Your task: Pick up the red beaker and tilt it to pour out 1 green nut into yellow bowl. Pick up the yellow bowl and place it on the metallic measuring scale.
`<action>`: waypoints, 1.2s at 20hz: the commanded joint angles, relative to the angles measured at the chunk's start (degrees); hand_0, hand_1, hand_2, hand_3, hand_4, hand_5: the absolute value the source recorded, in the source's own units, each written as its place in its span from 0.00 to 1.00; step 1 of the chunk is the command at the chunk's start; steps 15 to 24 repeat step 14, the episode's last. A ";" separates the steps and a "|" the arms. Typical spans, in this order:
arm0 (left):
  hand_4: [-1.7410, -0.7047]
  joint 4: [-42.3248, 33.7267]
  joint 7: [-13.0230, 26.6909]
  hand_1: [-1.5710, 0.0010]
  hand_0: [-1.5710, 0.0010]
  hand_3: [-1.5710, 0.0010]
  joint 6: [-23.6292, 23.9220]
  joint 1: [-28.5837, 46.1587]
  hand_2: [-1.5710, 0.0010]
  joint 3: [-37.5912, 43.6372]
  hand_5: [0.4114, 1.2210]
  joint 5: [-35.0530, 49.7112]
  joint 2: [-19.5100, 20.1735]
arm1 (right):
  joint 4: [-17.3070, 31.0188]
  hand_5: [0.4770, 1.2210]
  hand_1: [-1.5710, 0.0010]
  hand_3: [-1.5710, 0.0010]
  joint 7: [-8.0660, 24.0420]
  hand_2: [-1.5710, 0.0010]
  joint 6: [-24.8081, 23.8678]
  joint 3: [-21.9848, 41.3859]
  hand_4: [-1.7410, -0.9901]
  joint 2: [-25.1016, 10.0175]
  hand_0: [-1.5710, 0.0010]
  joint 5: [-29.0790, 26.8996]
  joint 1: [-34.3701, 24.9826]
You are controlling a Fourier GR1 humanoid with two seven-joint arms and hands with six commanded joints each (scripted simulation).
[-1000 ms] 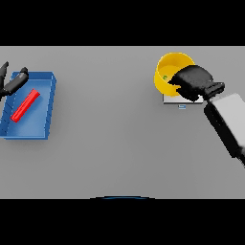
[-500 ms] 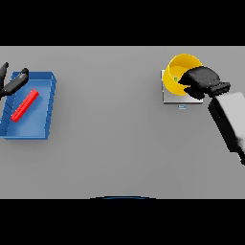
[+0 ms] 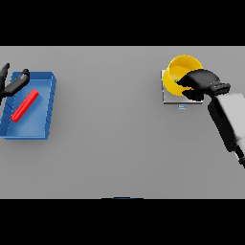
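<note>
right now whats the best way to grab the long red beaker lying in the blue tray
Grip the long red beaker across its middle, coming from above. It lies flat and slanted in the blue tray, whose walls block a side approach. The left hand is nearest.

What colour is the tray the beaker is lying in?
Blue. The tray holding the red beaker shows at the left of the head view.

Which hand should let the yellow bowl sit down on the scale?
The right hand. It grips the yellow bowl over the scale; the left hand is far off.
</note>
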 commanded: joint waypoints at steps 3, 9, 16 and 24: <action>0.98 0.55 -0.23 1.00 1.00 1.00 -0.36 -0.06 1.00 -0.01 0.39 0.10 -0.40 | 0.97 0.66 0.55 0.57 0.97 0.49 1.53 -0.22 0.24 -0.16 0.71 -0.13 -0.45; 0.98 0.84 -0.39 1.00 1.00 1.00 -0.20 -0.24 1.00 0.31 0.36 0.25 -0.50 | 2.15 0.47 0.88 0.74 -1.16 0.80 1.47 1.48 0.38 -0.74 0.92 1.47 -0.77; 0.99 0.74 -0.12 1.00 1.00 1.00 -0.17 -0.53 1.00 0.22 0.35 -0.01 -0.33 | 0.42 0.38 0.96 0.83 1.20 0.93 3.78 1.11 0.44 -1.05 0.97 0.74 0.18; 0.99 0.74 -0.12 1.00 1.00 1.00 -0.17 -0.53 1.00 0.22 0.35 -0.01 -0.33 | 0.42 0.38 0.96 0.83 1.20 0.93 3.78 1.11 0.44 -1.05 0.97 0.74 0.18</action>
